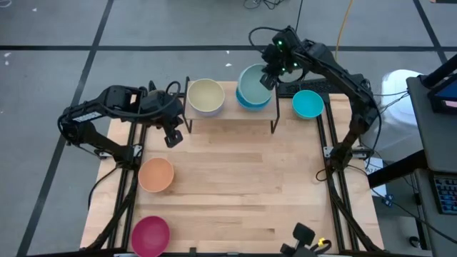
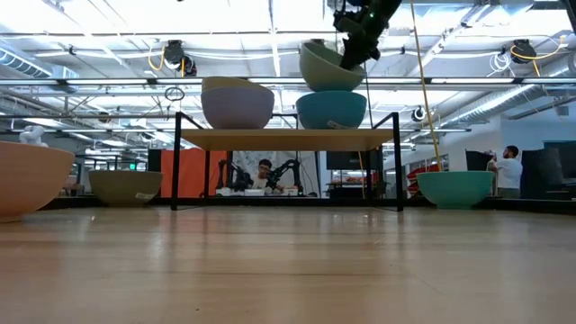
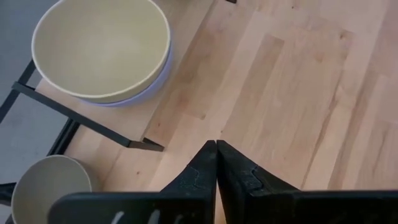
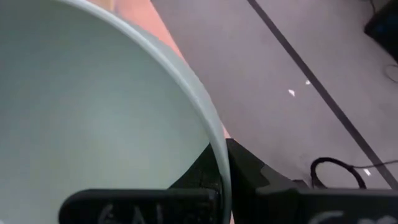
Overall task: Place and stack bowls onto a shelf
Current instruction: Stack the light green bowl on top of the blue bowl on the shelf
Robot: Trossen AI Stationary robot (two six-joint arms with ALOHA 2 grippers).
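Right gripper (image 1: 267, 78): clamped on the rim of the mint green bowl (image 1: 252, 84); I hold it just above the cyan bowl (image 2: 330, 110) at the shelf's right end.
Left gripper (image 1: 172, 138): fingers pressed together, empty, waiting beside the shelf's left legs.
Shelf (image 2: 288, 138): at the surface's far edge; its left end carries a pale yellow bowl (image 1: 206, 95) nested in a periwinkle one.
Bowl attitude: mouth up but tipped, the gripped side lower, not yet seated; round, so no long axis to align.
Risk: I judge that letting go while it is tilted could make it rock, seat crooked, or slide off toward the far edge.
Risk: pushing down off-centre could nudge the cyan bowl along the board.
Left to place: teal bowl (image 1: 308, 104) at the far right corner, orange bowl (image 1: 156, 174) and magenta bowl (image 1: 150, 235) along the left edge.
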